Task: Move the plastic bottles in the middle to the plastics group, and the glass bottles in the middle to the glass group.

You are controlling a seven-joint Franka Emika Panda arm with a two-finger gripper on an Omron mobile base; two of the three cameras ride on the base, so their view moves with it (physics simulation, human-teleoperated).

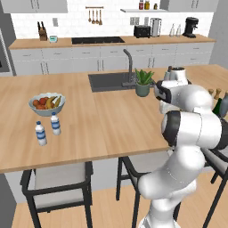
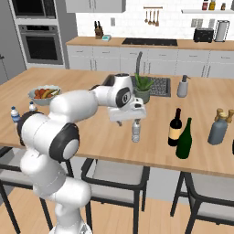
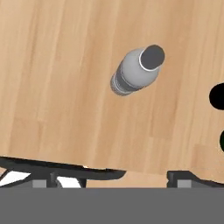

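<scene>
On the left base view's worktop [image 1: 111, 120], the two blue-labelled water bottles [image 1: 48, 129] stand alone beside the fruit bowl [image 1: 46, 103], so nothing has joined the plastics group. From the right base view, the clear plastic bottle [image 2: 135, 130], near-black wine bottle [image 2: 175, 128] and green wine bottle [image 2: 184, 139] all remain mid-worktop, apart from the grey-blue bottle [image 2: 217, 129]; every move is left. The end effector [image 2: 126, 120] hovers just above the plastic bottle, apparently released and empty. Looking down the hand view, that bottle's cap sits below, untouched.

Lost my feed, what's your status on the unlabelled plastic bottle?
Gripper open, hovering above small clear greyish plastic bottle. Bottle upright on wooden counter, untouched. Nothing in the way.
</scene>
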